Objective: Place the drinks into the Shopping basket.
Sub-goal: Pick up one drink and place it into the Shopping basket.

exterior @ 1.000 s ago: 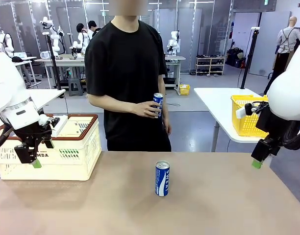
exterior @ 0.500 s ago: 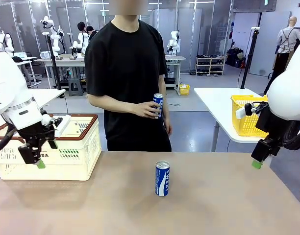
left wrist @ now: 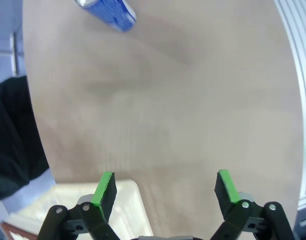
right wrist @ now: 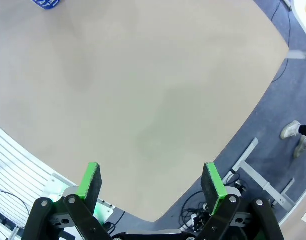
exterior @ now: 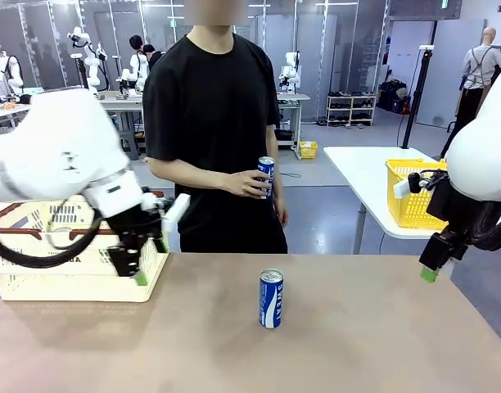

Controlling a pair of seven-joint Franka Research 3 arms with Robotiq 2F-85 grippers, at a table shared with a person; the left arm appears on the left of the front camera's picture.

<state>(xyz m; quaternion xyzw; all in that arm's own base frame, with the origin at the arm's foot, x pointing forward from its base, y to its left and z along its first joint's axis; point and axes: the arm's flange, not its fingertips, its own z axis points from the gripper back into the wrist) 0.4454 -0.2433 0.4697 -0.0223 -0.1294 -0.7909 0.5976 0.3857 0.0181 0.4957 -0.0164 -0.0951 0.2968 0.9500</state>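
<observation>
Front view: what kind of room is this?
Likely a robot lab, not a shop: the left arm and right arm flank the table, with a plain white worktable and a bare grey floor behind.

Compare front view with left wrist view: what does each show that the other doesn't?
Front view adds the person's hand holding a second blue-and-white can, the yellow mesh basket, and the right arm's jaws beside the table's right edge. Left wrist view adds the empty gap between the left jaws' green pads. Shared: the blue-and-white can standing on the table, the Shopping basket, the person's black shirt.
</observation>
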